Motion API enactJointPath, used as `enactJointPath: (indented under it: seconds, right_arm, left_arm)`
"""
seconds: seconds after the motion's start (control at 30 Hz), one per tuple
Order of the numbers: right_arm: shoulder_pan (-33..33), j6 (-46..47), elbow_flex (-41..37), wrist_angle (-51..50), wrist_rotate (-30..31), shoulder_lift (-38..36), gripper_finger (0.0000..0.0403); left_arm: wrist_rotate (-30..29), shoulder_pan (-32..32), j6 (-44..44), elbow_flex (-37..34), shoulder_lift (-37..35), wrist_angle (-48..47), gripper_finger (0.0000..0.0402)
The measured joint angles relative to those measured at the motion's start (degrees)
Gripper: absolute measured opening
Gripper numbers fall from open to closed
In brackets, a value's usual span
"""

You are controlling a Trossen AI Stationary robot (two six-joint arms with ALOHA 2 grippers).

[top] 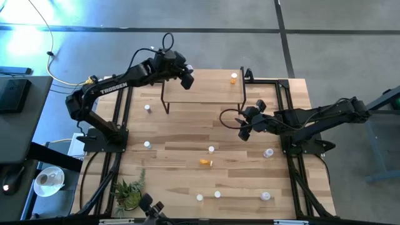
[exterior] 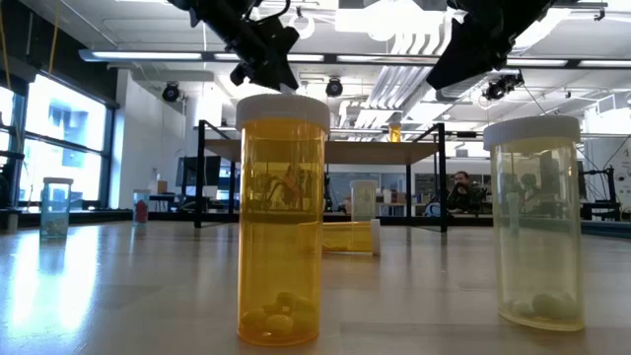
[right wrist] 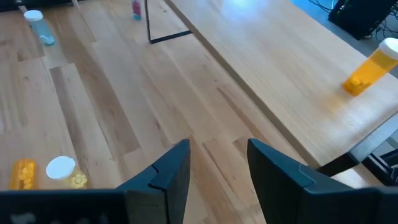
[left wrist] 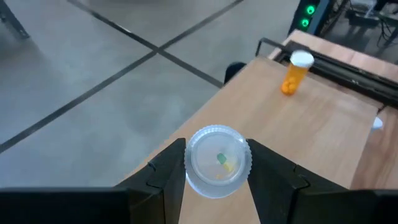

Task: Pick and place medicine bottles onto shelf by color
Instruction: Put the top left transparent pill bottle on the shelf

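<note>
My left gripper point(top: 187, 79) is over the far left part of the shelf point(top: 203, 89) and is shut on a clear bluish bottle point(left wrist: 217, 160). One orange bottle point(top: 234, 78) stands on the shelf's far right; it also shows in the left wrist view point(left wrist: 296, 71). My right gripper point(right wrist: 217, 168) is open and empty above the table, just in front of the shelf's right end point(top: 244, 128). An orange bottle point(top: 206, 163) lies on its side on the table. Other white-capped bottles stand around it. My left gripper pinches the bottle's round side wall point(left wrist: 188, 163) between its two fingers, one on each side. A round end of the bottle faces the wrist camera, with pills showing through it. The fingers point slanting down. The bottle is lifted clear above the shelf's edge.
Bottles stand at the table's left point(top: 147, 108) point(top: 147, 144), middle point(top: 211, 149), right point(top: 269, 152) and near edge point(top: 200, 197) point(top: 265, 196). An orange bottle point(exterior: 281, 217) and a pale bottle point(exterior: 535, 222) stand close to the low camera. A small plant point(top: 129, 190) sits at the near left.
</note>
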Motion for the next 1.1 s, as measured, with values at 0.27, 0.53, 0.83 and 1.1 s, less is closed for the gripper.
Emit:
enactJointPath:
  seconds: [0.27,0.53,0.83,1.1]
  right_arm:
    - [0.0,0.0,0.0,0.0,0.1,0.0,0.0151]
    - [0.0,0.0,0.0,-0.1,0.1,0.1,0.0151]
    - [0.0,0.0,0.0,-0.1,0.1,0.1,0.0151]
    - [0.0,0.0,0.0,-0.1,0.1,0.1,0.0151]
  left_arm:
    - [0.8,0.8,-1.1,0.0,3.0,-1.9,0.0138]
    - [1.3,0.6,-2.4,0.0,7.3,-2.0,0.0138]
    - [0.3,1.0,-2.4,0.1,9.3,-1.3,0.0138]
    - [1.0,1.0,-2.4,0.1,9.3,-1.6,0.0139]
